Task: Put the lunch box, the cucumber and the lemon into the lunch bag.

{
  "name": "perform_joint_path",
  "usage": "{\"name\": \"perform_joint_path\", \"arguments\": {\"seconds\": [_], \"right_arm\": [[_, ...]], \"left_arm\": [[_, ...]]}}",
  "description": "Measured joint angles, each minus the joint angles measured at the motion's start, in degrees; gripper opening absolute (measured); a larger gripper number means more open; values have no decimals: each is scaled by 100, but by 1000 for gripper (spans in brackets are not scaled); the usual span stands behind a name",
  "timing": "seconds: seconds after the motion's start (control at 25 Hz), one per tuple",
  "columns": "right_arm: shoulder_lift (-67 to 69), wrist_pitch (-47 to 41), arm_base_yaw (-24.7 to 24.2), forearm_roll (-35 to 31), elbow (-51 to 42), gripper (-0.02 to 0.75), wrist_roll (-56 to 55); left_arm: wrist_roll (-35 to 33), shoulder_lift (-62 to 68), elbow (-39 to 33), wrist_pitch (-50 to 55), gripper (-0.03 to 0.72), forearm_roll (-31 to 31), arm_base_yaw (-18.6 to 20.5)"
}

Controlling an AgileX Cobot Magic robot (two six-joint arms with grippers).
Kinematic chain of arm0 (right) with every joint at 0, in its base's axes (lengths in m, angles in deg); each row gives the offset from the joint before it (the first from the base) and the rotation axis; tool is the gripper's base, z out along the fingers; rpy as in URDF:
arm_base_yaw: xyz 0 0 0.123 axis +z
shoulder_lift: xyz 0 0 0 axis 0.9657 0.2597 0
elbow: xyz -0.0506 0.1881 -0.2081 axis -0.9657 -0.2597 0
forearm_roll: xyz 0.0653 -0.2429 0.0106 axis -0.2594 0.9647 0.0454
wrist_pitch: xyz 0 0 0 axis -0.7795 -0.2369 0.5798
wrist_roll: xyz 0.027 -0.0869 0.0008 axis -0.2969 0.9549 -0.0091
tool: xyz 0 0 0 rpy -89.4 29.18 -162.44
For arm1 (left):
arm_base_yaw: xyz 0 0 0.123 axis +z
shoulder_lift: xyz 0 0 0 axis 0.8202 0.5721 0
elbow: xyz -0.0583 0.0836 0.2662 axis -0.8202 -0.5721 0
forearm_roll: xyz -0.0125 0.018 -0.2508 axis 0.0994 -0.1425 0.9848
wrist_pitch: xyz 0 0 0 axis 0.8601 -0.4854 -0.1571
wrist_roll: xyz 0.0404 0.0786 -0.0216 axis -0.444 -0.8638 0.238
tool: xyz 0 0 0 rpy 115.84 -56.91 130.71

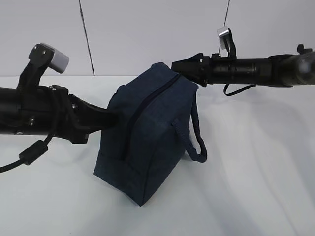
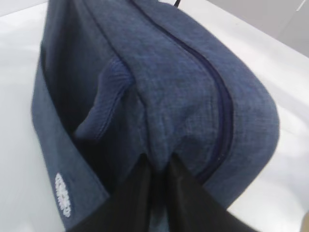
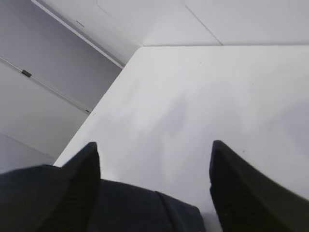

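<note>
The navy lunch bag (image 1: pixel 147 132) stands tilted on the white table (image 1: pixel 256 187). Its zipper (image 2: pixel 219 96) looks closed along the top. My left gripper (image 1: pixel 110 115) is shut, pinching a fold of fabric at the bag's left end (image 2: pixel 158 162). My right gripper (image 1: pixel 177 66) is open at the bag's upper right end; in the right wrist view its fingers stand wide apart (image 3: pixel 154 144) with the bag's dark fabric (image 3: pixel 135 208) just below them. The strap handle (image 1: pixel 197 142) hangs on the right side. The white logo (image 2: pixel 63 195) shows low on the side. The lunch box, cucumber and lemon are out of view.
White tabletop (image 3: pixel 203 96) lies all round the bag, with a grey wall (image 1: pixel 147 29) behind. A black cable (image 1: pixel 29 152) hangs from the left arm.
</note>
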Motion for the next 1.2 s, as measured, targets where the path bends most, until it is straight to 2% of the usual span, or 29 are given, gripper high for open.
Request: {"name": "perform_joint_path", "arguments": {"seconds": [0.2, 0.24, 0.32, 0.48, 0.88, 1.0, 1.2], "right_arm": [[-76, -45, -73, 627, 495, 547, -265], [-111, -67, -84, 762, 582, 547, -349], [-166, -80, -84, 1093, 791, 547, -592], [-319, -121, -84, 1727, 1099, 547, -1049], [-928, -213, -84, 2473, 1195, 547, -1965], [-1213, -245, -58, 2924, 1195, 547, -2419], [-1926, -306, 177, 4034, 1195, 541, -3281]], "left_arm": [[37, 0, 0, -341, 435, 39, 0], [80, 0, 0, -353, 480, 39, 0], [199, 0, 0, -377, 522, 48, 0], [601, -310, 0, -468, 545, -113, 0], [2215, -1474, 0, -378, 547, -1506, 0], [2907, -1766, 0, -98, 547, -2013, 0], [4409, -2241, 0, 448, 547, -3335, 0]]}}
